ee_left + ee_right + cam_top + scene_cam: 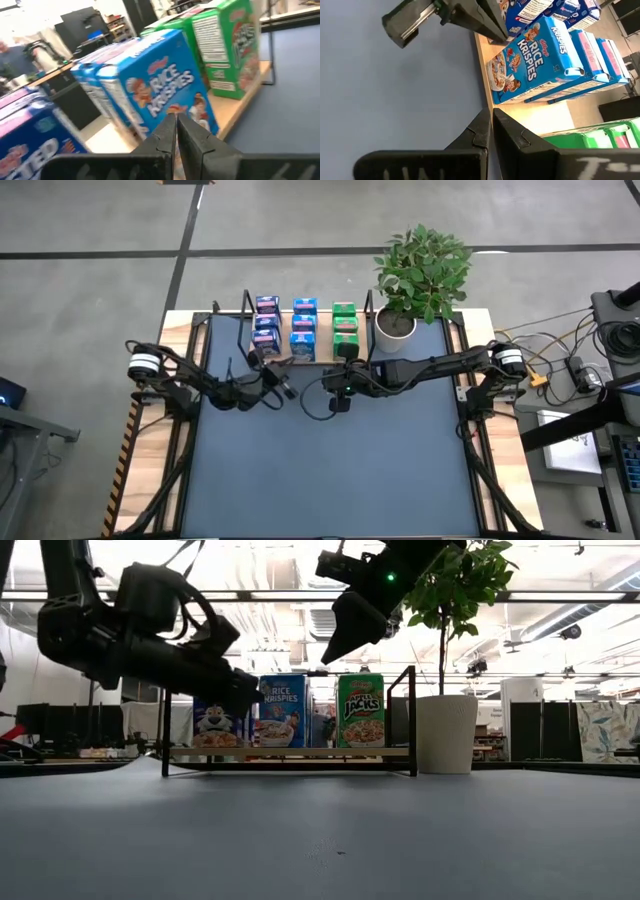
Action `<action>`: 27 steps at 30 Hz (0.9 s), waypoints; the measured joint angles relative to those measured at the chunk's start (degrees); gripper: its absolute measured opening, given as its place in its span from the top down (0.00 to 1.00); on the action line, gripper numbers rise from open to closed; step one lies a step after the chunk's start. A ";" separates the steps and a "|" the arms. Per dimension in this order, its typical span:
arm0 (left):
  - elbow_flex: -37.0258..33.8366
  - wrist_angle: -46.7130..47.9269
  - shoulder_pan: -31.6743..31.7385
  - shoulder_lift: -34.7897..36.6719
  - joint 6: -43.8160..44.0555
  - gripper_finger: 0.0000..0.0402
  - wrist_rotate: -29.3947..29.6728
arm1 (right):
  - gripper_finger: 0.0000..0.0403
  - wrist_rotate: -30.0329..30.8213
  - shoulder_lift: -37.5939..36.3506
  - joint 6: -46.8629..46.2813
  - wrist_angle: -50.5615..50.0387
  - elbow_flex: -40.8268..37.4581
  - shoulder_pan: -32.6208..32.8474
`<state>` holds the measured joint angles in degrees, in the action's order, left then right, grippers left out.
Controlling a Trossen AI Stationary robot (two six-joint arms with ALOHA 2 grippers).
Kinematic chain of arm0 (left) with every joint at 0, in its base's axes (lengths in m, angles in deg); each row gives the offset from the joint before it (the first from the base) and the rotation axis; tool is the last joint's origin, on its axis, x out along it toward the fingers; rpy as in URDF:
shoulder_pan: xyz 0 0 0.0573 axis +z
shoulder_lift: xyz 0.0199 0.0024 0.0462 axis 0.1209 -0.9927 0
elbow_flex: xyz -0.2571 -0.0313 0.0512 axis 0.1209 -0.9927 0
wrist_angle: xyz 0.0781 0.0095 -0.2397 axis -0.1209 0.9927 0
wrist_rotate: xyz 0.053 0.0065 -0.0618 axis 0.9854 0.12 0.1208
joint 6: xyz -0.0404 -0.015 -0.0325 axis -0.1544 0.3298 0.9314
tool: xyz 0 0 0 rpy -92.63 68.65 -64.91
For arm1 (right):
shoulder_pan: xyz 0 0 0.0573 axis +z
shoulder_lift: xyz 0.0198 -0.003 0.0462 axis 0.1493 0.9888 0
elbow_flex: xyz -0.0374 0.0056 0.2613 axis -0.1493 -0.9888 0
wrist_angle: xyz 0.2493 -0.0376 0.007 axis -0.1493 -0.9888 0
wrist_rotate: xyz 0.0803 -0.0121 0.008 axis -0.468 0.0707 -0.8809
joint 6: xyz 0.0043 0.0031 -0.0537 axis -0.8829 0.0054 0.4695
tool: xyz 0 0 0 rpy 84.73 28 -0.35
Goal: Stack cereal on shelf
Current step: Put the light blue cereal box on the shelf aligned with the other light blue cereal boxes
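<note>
The shelf [324, 359] stands at the table's far edge, a wooden board with black wire ends [412, 720]. Cereal boxes stand upright on it in three rows running front to back: dark blue [266, 322], light blue [304, 328] and green [344, 330]. My left gripper [283, 384] is shut and empty. It points level at the shelf, just in front of the dark blue box [215, 725] and the light blue box [165, 85]. My right gripper [338, 402] hangs shut and empty above the table [335, 650], in front of the green box [361, 712].
A white pot [395, 330] with a leafy plant stands right of the shelf [445, 735]. The dark mat [330, 470] in front of both arms lies bare. Cables and equipment lie beyond the table's right edge [575, 370].
</note>
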<state>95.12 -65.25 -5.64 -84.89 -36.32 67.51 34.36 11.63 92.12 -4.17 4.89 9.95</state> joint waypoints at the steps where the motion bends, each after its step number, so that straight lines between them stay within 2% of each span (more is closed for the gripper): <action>1: 0.02 0.01 0.22 -0.03 -0.17 1.00 -0.87 | 0.97 0.00 0.00 -0.10 0.03 0.00 0.00; 13: 3.26 0.14 3.09 -5.56 -0.24 1.00 -1.78 | 0.97 0.00 0.00 -0.32 0.09 -0.11 0.00; 27: 3.61 0.06 4.17 -6.10 -0.24 1.00 -2.26 | 0.97 0.00 0.02 -0.33 0.20 -0.31 0.00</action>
<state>98.73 -65.19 -1.47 -90.99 -36.56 65.26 34.36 11.65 91.80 -3.97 4.58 9.95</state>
